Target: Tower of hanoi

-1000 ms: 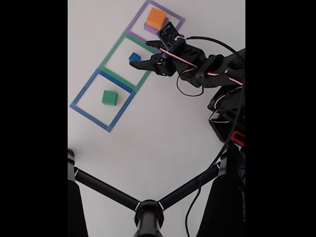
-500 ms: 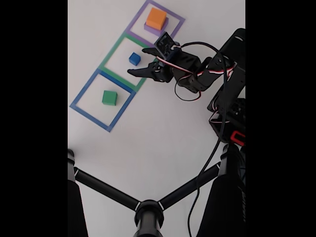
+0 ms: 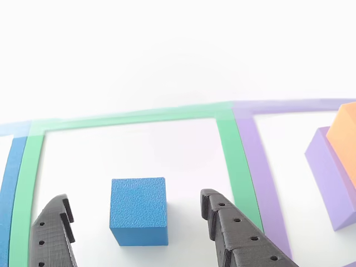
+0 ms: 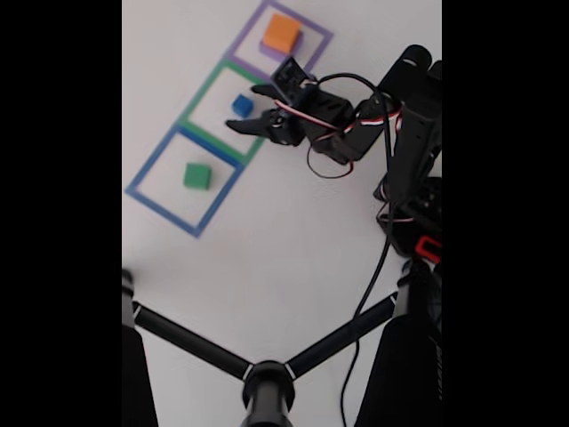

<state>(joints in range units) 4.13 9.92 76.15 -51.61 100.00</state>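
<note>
In the other view, the 2 dark ribbed fingers (image 3: 236,233) of the pincer (image 3: 133,206) rise from the bottom edge, spread wide apart with nothing gripped, and the small matte blue plastic cube (image 3: 138,210) sits on the white surface (image 3: 167,67) between them, touching neither. The cube stands inside the flat green square outline (image 3: 233,167), toward its near side. Just beyond that outline's right band runs the flat purple square outline (image 3: 261,183), and inside it, at the right edge, the wide matte purple slab (image 3: 328,178) lies flat with the matte orange block (image 3: 345,139) stacked on top. A strip of the flat blue square outline (image 3: 8,183) shows at the far left. In the fixed view, a black tripod (image 4: 258,378) fills the bottom, the black arm (image 4: 400,116) reaches in from the right, and its open pincer (image 4: 249,107) flanks the blue cube (image 4: 242,105). The matte green block (image 4: 196,175) rests alone inside the blue outline (image 4: 147,173), well apart from the pincer, while the orange-on-purple stack (image 4: 281,34) sits at the top.
</note>
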